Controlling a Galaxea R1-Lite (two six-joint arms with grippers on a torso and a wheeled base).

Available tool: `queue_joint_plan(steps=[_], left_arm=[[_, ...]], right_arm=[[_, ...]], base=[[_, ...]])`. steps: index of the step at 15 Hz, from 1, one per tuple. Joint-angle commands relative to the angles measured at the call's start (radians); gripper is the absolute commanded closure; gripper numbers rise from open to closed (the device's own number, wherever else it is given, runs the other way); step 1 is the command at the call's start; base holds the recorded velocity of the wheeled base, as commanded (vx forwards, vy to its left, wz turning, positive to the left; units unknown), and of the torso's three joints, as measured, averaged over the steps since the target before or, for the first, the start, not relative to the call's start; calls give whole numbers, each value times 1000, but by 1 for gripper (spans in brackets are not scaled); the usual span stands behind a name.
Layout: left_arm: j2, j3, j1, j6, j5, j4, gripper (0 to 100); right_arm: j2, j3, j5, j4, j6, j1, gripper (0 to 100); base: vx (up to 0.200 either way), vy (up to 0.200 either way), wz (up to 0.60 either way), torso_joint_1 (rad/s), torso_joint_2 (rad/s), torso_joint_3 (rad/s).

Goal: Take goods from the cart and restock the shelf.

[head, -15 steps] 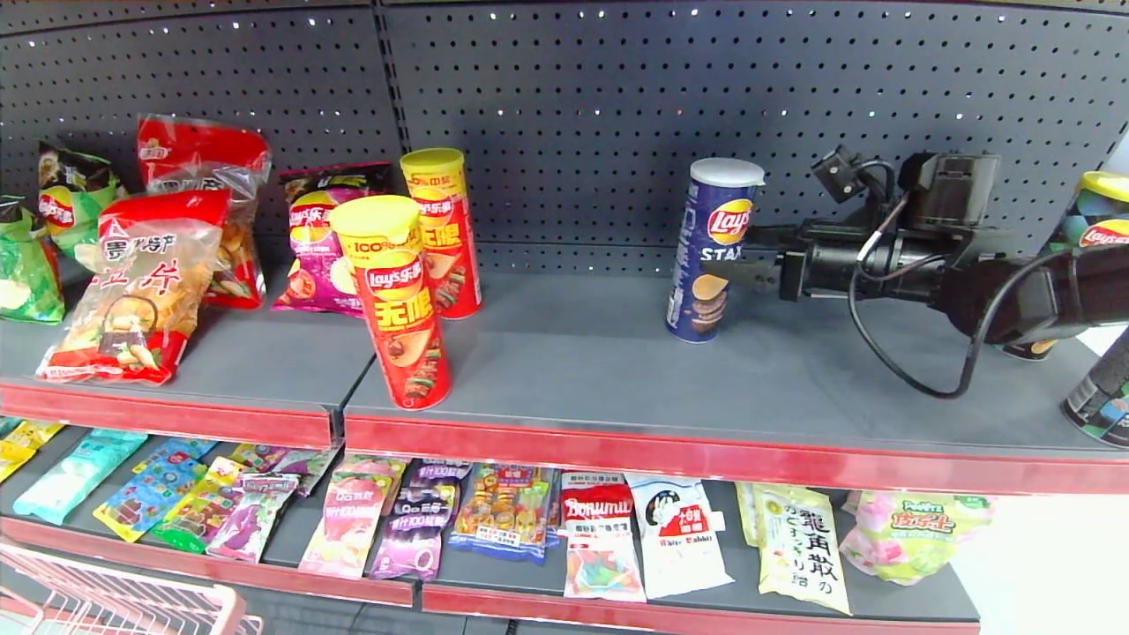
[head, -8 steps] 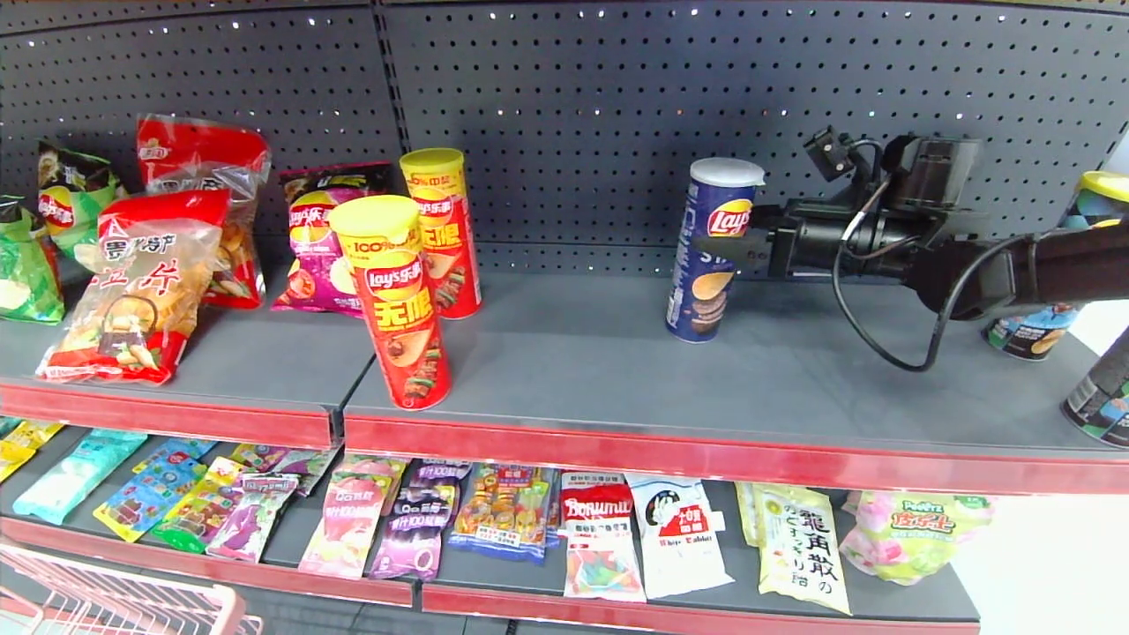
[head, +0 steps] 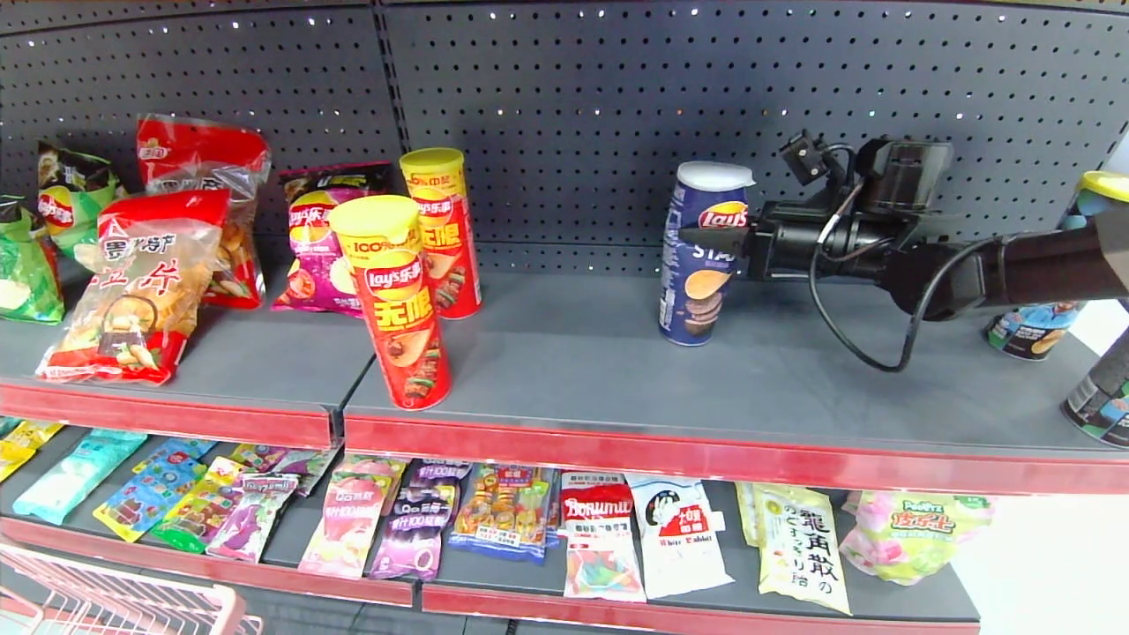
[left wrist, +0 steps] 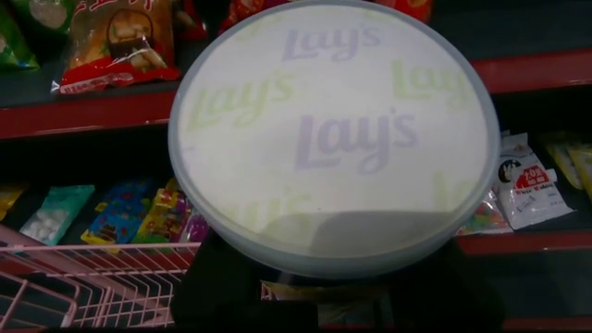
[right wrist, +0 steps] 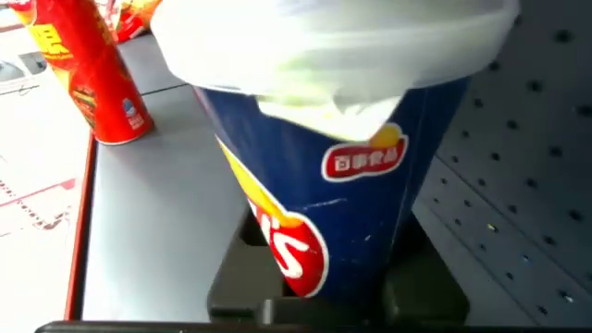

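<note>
1. See right gripper (head: 706, 236) pinching blue can (head: 695, 295) at its upper half, coming in from the robot's right; one dark finger (head: 716, 238) across the label, just under the white lid
2. Locate blue can on upper shelf (head: 617, 388), about mid-span, near pegboard back wall (head: 573, 106); roughly upright, can't tell whether the base is touching the deck or just off it
3. Confirm in right wrist view: same can clamped between the jaws, lid close to the lens, pegboard just beside it
4. In left wrist view, see second can (left wrist: 333, 139) lid-on, right in front of left gripper (left wrist: 333, 301); can't tell left gripper's state, hidden behind the lid
5. Past that lid, see pink cart (left wrist: 83, 287) low down and red shelf edges with goods above it
6. Note two red cans with yellow lids upright on the same shelf: front red can (head: 394, 300) near the shelf lip, rear red can (head: 443, 234) just behind it, both well apart from blue can, on its left
7. Note snack bags (head: 141, 282) at the shelf's left end, more cans (head: 1030, 333) at the right end beyond the arm, flat sachets (head: 600, 529) on the lower shelf
</note>
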State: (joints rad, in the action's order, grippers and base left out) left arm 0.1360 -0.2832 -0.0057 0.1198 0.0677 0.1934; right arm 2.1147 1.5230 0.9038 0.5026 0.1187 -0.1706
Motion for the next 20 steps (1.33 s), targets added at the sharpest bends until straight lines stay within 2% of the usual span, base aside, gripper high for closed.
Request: queue_joint_plan(steps=[1, 3, 4, 5, 7, 8, 10, 13, 20], left_arm=[[1, 1, 0, -2, 0, 0, 100], [1, 1, 0, 0, 0, 0, 100], [1, -1, 0, 0, 0, 0, 100], [1, -1, 0, 0, 0, 0, 100], [5, -10, 0, 0, -2, -2, 100], [7, -13, 0, 0, -3, -2, 100], [11, -24, 0, -2, -5, -3, 100], [14, -28, 0, -2, -5, -3, 100], [11, -30, 0, -2, -6, -3, 100]], right_arm=[[-19, -10, -6, 1, 2, -10, 100], [-99, -61, -86, -1, -4, -24, 100], [-167, -126, -183, 2, -2, -27, 100], [-200, -161, -207, 2, -2, -29, 100], [-312, -291, -376, 11, -8, -44, 100], [-348, -351, -425, 16, -13, -55, 100], [-437, -494, -461, 47, -37, -86, 100], [-444, -638, -494, 254, -53, -115, 100], [-466, -745, -614, 314, -102, -193, 100]], base=[[0, 0, 0, 0, 0, 0], [0, 0, 0, 0, 0, 0], [0, 0, 0, 0, 0, 0], [0, 0, 0, 0, 0, 0], [0, 0, 0, 0, 0, 0], [0, 0, 0, 0, 0, 0], [0, 0, 0, 0, 0, 0], [0, 0, 0, 0, 0, 0], [0, 0, 0, 0, 0, 0]])
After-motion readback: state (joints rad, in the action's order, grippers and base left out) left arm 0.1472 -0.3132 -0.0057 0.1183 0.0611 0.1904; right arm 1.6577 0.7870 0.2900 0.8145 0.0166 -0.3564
